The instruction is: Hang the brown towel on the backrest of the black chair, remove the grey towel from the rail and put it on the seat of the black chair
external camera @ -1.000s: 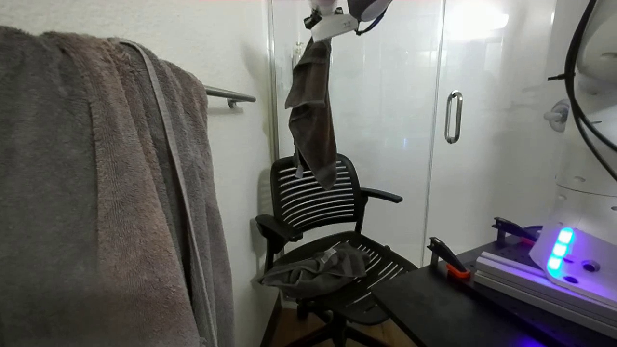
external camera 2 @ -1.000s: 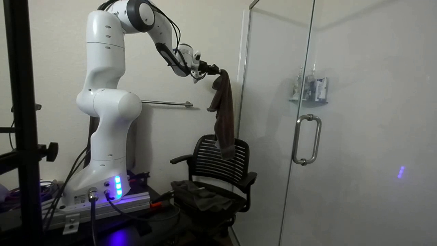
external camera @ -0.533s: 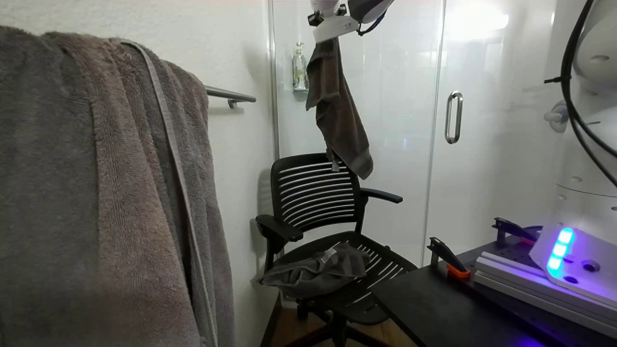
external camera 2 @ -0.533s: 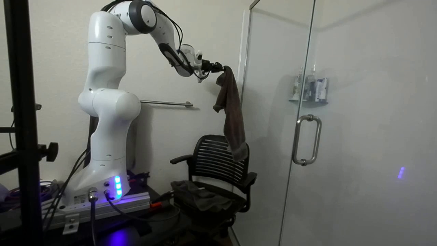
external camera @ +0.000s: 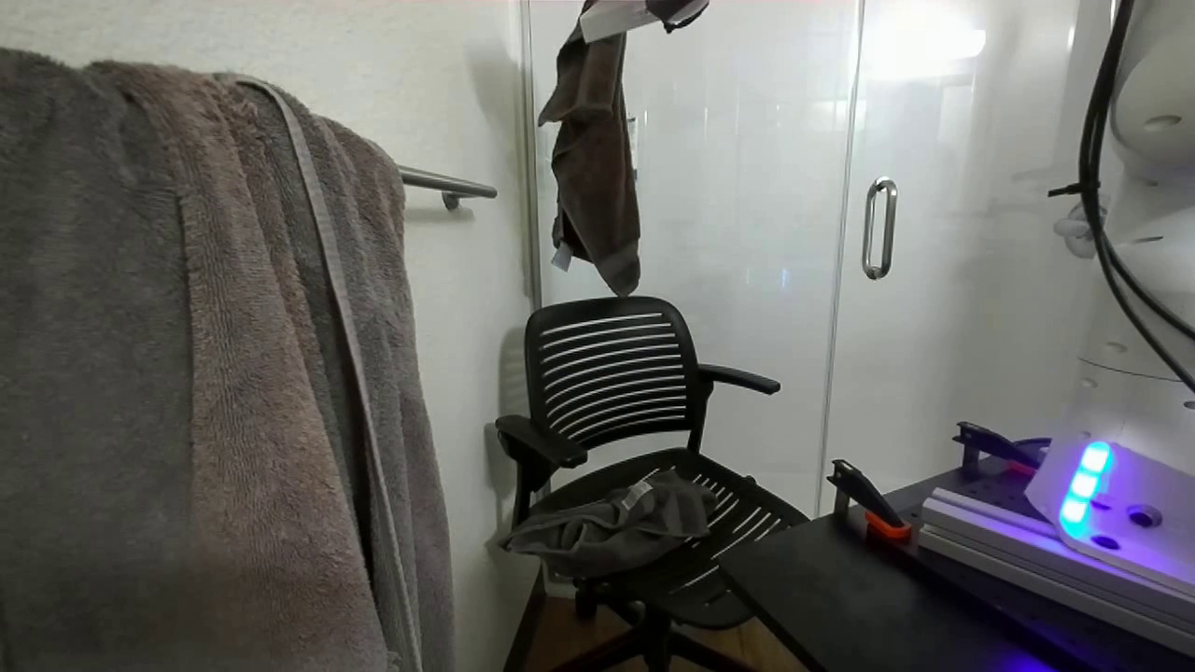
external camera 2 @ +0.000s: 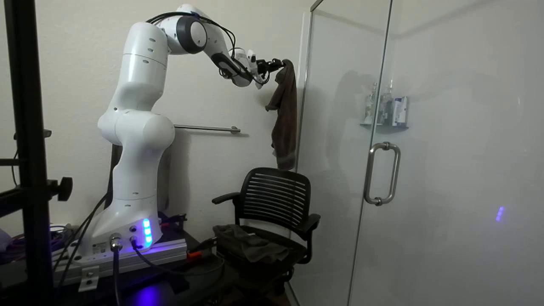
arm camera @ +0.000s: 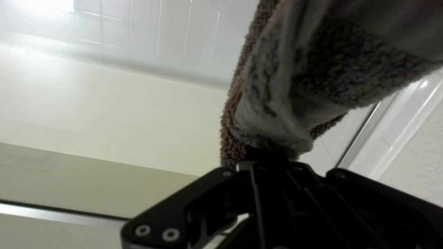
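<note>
The brown towel (external camera: 597,177) hangs limp from my gripper (external camera 2: 282,63), which is shut on its top end; in the wrist view the cloth (arm camera: 332,58) spreads out beyond the fingertips. Its lower end comes level with the top edge of the backrest (external camera: 611,373) of the black chair (external camera 2: 231,197) in both exterior views; whether they touch I cannot tell. The fingertips are cut off at the top of an exterior view. Thick folds of the grey towel (external camera: 187,373) drape over the rail (external camera: 443,179). The seat (external camera: 700,588) carries a small dark cloth.
That rumpled dark grey cloth (external camera: 616,532) lies across the seat. Behind the chair is a glass shower wall with a door handle (external camera: 878,227). A black table (external camera: 840,579) with clamps and the arm's base stands close to the chair. A black stand (external camera 2: 27,153) rises near the arm.
My gripper has risen, carrying the brown towel. The towel swung sideways and back; its lower end, earlier in front of the backrest, is now at the backrest's top edge.
</note>
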Controlling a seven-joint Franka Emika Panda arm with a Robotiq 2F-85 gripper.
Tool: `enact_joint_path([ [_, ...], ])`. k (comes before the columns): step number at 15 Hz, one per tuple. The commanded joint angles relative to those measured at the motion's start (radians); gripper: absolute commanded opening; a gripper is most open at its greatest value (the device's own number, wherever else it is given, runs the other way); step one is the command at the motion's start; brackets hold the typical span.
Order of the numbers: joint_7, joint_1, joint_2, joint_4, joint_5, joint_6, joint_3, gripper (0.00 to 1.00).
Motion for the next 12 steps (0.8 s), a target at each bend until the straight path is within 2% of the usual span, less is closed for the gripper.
enact_joint_path([
  [1, -0.099, -0.053, 0.193, 0.188, 0.067, 0.024, 0.008, 0.01],
  [2, -0.116, -0.065, 0.22, 0.199, 0.108, 0.043, 0.01, 0.01],
  [3, -0.06, -0.045, 0.14, 0.11, 0.061, 0.005, 0.013, 0.05],
  [7, -0.075, -0.056, 0.226, 0.174, 0.092, 0.014, 0.004, 0.05],
  [8, -0.067, -0.057, 0.228, 0.171, 0.086, 0.015, 0.003, 0.01],
  [10, -0.021, -0.056, 0.27, 0.2, 0.037, 0.008, -0.008, 0.01],
  [12, -0.003, -0.053, 0.336, 0.278, -0.01, 0.026, -0.011, 0.01],
])
